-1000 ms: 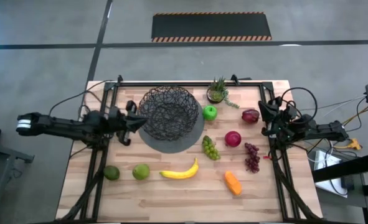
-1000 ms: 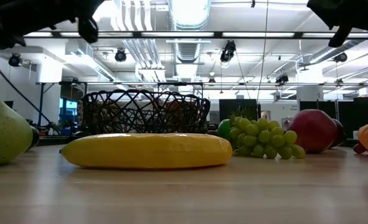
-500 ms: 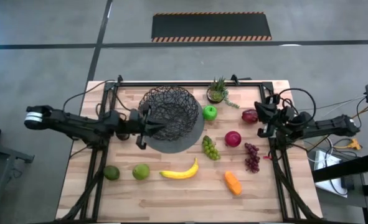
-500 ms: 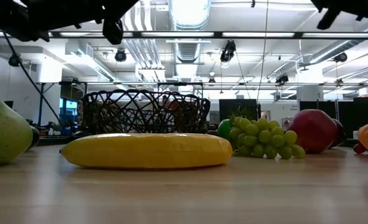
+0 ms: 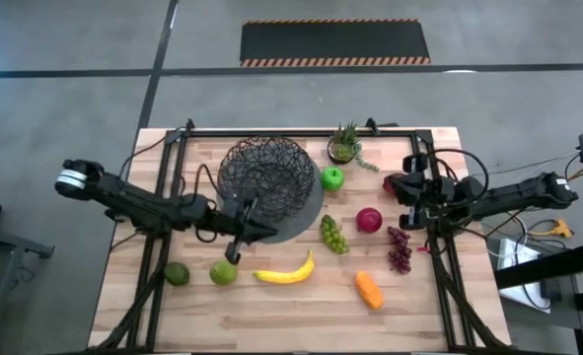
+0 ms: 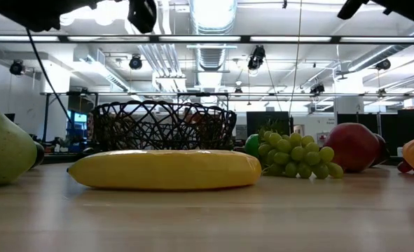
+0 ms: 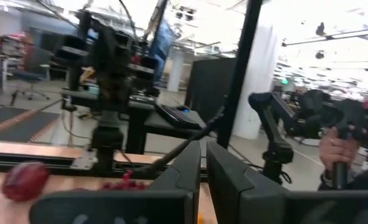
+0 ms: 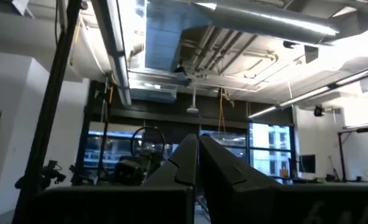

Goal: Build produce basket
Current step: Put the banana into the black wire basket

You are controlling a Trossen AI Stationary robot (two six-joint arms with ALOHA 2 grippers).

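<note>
A: Starting at the left edge of the desk, what is lying there?

B: Two green pieces are sitting near the front-left corner: a darker green fruit and, just beside it, a lighter green fruit. The left gripper is hanging high above the table, fingers pressed together and holding nothing, as its wrist view shows.

A: Is anything standing in its way?

B: The basket is sitting right behind it toward the back edge, empty, on its grey base. The banana is lying just to the right of the lighter green fruit.

A: And moving right?

B: One potted plant is standing at the back edge, with one green apple touching the basket's base beside it. One bunch of green grapes is lying in front of the apple. Then one red apple, one bunch of purple grapes and one orange piece toward the front edge.

A: Where is the right gripper?

B: It is hovering near the right edge, over the spot behind the red apple, fingers closed and empty. A dark red fruit is showing in the left wrist view, lying under that arm.

A: So the count?

B: Nine pieces of produce, one basket, one plant.
</note>
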